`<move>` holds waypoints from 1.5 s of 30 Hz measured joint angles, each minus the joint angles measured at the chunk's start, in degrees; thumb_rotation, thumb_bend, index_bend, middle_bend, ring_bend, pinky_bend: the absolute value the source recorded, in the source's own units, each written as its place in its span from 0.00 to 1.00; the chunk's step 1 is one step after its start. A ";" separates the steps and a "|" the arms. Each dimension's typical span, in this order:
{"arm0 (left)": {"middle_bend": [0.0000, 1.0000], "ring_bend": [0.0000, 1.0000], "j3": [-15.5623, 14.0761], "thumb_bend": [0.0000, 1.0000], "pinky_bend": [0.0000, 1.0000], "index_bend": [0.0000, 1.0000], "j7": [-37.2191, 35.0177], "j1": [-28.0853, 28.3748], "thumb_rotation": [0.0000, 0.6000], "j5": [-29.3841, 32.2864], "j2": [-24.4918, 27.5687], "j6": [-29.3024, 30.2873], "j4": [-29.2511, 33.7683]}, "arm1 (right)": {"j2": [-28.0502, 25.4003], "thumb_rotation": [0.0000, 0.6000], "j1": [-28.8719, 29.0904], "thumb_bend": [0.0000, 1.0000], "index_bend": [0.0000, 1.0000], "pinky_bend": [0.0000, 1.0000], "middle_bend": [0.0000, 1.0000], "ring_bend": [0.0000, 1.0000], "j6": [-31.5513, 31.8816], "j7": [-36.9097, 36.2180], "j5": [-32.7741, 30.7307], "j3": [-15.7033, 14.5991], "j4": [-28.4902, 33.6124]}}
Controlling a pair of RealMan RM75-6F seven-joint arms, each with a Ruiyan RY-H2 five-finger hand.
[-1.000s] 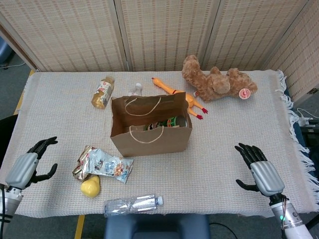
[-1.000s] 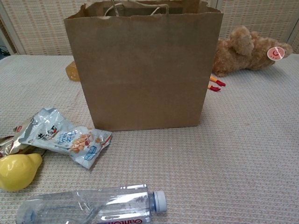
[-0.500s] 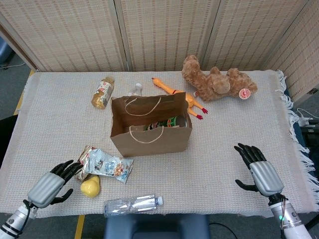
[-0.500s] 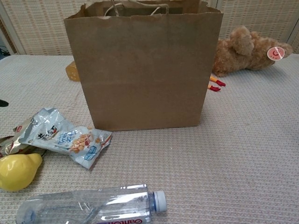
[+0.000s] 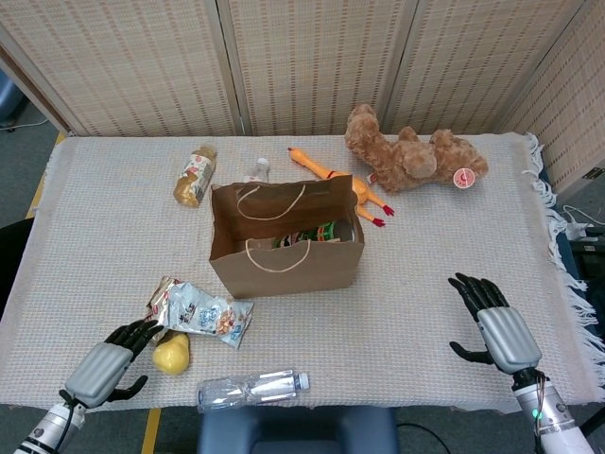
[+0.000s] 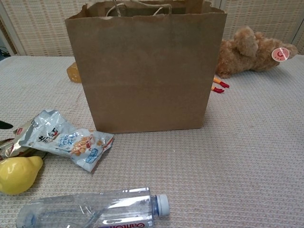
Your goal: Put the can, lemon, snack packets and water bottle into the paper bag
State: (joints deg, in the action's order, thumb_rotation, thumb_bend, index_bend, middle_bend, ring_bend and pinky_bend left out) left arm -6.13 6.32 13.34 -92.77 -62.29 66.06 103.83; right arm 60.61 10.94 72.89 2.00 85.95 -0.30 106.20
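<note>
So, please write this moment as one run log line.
left hand: open beside yellow lemon | right hand: open | brown paper bag: upright

Can [image 5: 317,233] in paper bag [image 5: 284,267]: only part of label shows above rim, rest hidden. Small bottle [image 5: 257,170] behind bag, mostly hidden by back wall. Chest view: water bottle [image 6: 90,208] cut off by bottom edge; left hand [image 6: 4,125] just dark tip at left edge. Rubber chicken [image 5: 336,180] partly behind bag.
</note>
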 measured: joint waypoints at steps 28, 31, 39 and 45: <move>0.00 0.00 2.36 0.36 0.10 0.00 9.13 1.43 1.00 12.69 -7.83 -3.80 -0.76 | -2.47 1.00 -1.15 0.12 0.00 0.00 0.00 0.00 5.87 -2.97 6.24 -0.14 3.37; 0.00 0.00 2.13 0.36 0.10 0.00 9.81 1.48 1.00 12.92 -7.91 -3.71 -0.71 | -4.18 1.00 -2.24 0.12 0.00 0.00 0.00 0.00 8.25 -3.34 8.92 -0.61 5.23; 0.00 0.00 0.66 0.36 0.10 0.00 9.51 0.97 1.00 12.08 -6.84 -2.94 1.92 | -4.87 1.00 -2.74 0.12 0.00 0.00 0.00 0.00 7.93 -3.81 8.25 -0.82 5.76; 0.00 0.00 -1.01 0.36 0.11 0.00 8.59 0.50 1.00 7.88 -6.43 -1.63 3.20 | -4.86 1.00 -2.70 0.12 0.00 0.00 0.00 0.00 7.70 -3.84 8.25 -0.76 5.80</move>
State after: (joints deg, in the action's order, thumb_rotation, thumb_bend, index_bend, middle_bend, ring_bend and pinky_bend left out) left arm -7.14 14.92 13.84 -84.89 -68.72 64.42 107.03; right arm 55.76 8.23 80.59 -1.83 94.20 -1.07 112.00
